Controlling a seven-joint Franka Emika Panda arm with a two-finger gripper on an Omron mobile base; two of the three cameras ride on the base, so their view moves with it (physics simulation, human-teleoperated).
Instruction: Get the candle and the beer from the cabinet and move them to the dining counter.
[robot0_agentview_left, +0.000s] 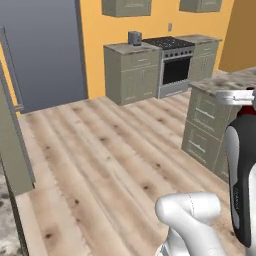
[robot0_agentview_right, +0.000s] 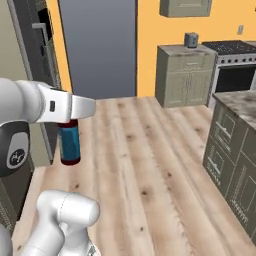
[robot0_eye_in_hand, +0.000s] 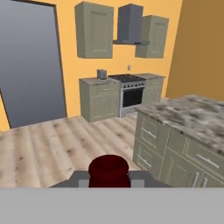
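The carrying step is in hand: the gripper (robot0_eye_in_hand: 109, 178) has its jaws clamped narrowly on the beer (robot0_agentview_right: 69, 142), held upright above the wooden floor, its red cap (robot0_eye_in_hand: 109, 169) between the fingertips. The dining counter (robot0_eye_in_hand: 192, 114) lies ahead to the right. Next comes an approach to its near edge and a lowering onto bare marble. The held object looks bluish from the right, probably the bottle.

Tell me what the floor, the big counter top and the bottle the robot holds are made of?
The floor looks like pale wooden planks: long boards with dark knots. The dining counter top looks like polished marble, mottled grey-brown. The beer looks like smooth glass or plastic, dark with a blue band here and a red cap; I can't tell which.
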